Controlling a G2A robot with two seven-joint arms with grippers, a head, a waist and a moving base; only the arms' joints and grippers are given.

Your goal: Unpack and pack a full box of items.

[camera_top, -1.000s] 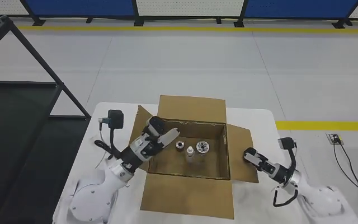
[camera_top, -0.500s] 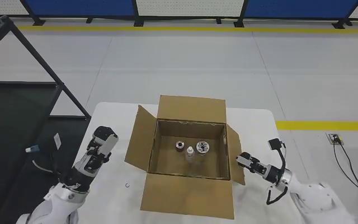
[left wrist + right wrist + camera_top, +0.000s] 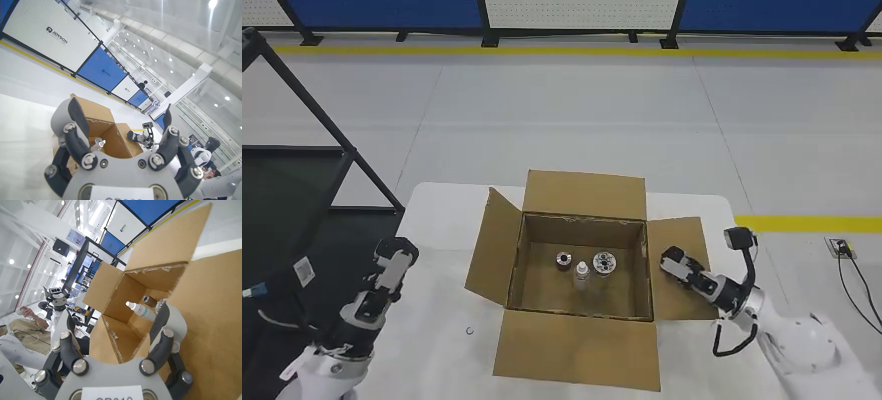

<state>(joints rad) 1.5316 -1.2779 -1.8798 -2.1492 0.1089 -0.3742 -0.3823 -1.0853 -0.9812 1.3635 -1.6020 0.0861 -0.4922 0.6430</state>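
Unpacking looks barely begun: the spray bottle (image 3: 583, 272) stands inside the cardboard box (image 3: 585, 192). The left gripper (image 3: 121, 111) and right gripper (image 3: 115, 315) are both spread wide and empty; next, I think, one must reach in.

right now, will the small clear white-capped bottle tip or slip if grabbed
Probably tips easily: the small clear white-capped bottle stands narrow and free in the brown cardboard box. Its smooth round body may slip. Small, so likely light.

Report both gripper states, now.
Left gripper: open, holding nothing.
Right gripper: open, holding nothing.
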